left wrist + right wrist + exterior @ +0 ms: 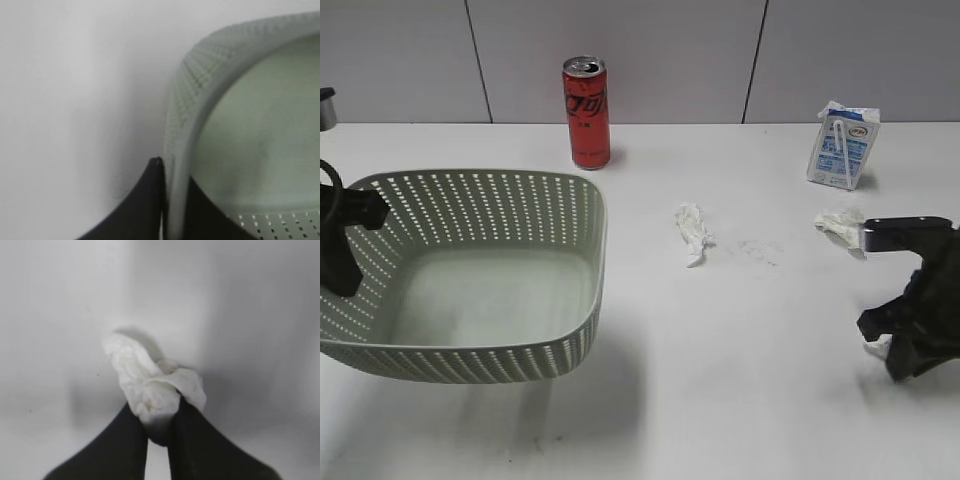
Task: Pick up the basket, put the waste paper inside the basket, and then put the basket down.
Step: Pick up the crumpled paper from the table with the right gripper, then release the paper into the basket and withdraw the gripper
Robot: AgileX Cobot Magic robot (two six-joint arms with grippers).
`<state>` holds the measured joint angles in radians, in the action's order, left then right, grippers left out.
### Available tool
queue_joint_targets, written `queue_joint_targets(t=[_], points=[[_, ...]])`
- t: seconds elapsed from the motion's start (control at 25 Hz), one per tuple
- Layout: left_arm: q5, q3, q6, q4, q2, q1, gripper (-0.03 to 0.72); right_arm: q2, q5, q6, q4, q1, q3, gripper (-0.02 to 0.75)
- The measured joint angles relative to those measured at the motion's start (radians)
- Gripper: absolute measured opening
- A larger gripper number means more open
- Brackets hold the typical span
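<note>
The pale green basket (pixel 480 275) hangs tilted above the table at the left, its shadow below it. My left gripper (pixel 345 250) is shut on its left rim; in the left wrist view the rim (pixel 182 150) runs between the jaws (pixel 172 172). My right gripper (pixel 890 355) at the right is shut on a white paper wad (pixel 152 385), which peeks out in the exterior view (pixel 876 348). A second wad (pixel 693 233) lies mid-table. A third wad (pixel 840 227) lies at the right, behind the right arm.
A red soda can (pixel 586 112) stands at the back centre. A blue-and-white milk carton (pixel 844 146) stands at the back right, near the third wad. A grey wall runs behind the table.
</note>
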<state>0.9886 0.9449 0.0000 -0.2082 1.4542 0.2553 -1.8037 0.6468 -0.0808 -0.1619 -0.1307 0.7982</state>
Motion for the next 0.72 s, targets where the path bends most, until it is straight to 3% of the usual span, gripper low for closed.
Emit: queue_joint_targets(t=[0.2,0.4,0.52,0.72], points=[[-0.002,0.0,0.0,-0.003,0.0,0.0,0.006,0.163,0.02,-0.064,-0.07,-0.179,0.058,0.057],[-0.002,0.0,0.0,-0.003,0.0,0.0,0.006,0.277,0.046,-0.074,-0.148,-0.457,0.299,0.056],[-0.002,0.0,0.0,-0.004,0.0,0.0,0.006,0.255,0.048,-0.074,-0.184,-0.579,0.453,0.056],[0.002,0.0,0.0,-0.01,0.004,0.0,0.006,0.113,0.056,-0.078,-0.202,-0.693,0.625,0.056]])
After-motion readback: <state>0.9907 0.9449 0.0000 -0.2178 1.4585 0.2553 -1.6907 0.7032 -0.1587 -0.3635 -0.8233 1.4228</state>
